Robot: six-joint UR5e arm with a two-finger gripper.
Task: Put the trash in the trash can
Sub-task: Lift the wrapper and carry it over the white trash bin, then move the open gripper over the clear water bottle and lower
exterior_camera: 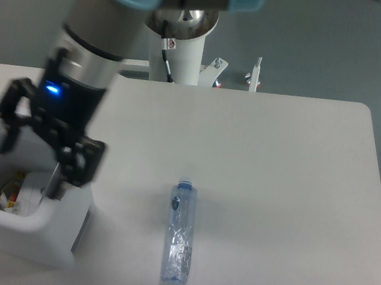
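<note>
On white table (280, 172), bottle (179, 236); grey floor (326, 33).

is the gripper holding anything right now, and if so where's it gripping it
Nothing is held. The gripper hangs open over the trash can, its fingers spread wide with nothing between them. The bottle lies untouched on the table.

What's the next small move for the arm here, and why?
Probably swing right toward the bottle. The gripper hangs open and empty above the trash can, with trash already showing inside, while the bottle lies flat on the table, untouched and clear of the bin. It looks like trash left on the table.
</note>
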